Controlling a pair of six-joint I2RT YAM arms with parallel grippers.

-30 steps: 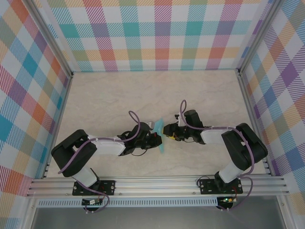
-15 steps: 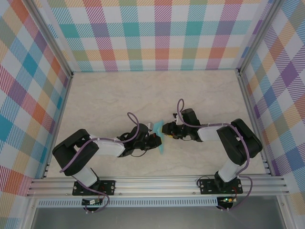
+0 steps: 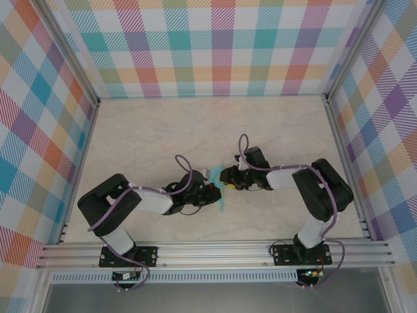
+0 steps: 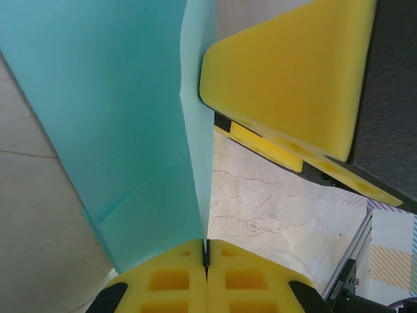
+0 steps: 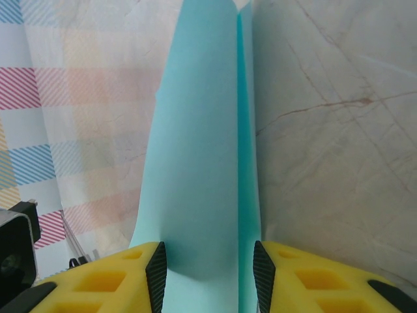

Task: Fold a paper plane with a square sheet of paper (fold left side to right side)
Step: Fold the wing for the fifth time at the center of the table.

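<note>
Paper (image 3: 215, 174), turquoise and folded lengthwise, stands on edge near the middle of the table (image 3: 163, 137), held up between both grippers. Left gripper (image 4: 206, 253) is clenched on it, yellow pads meeting on the sheet. Right gripper (image 5: 207, 261) is released, jaws apart with the folded paper running between them.

From above: my left arm (image 3: 153, 201) and right arm (image 3: 287, 177) reach inward over the pale marbled surface (image 3: 163, 137), left jaws and right jaws meeting at the folded turquoise paper (image 3: 222, 204), plaid walls (image 3: 221, 45) around.
</note>
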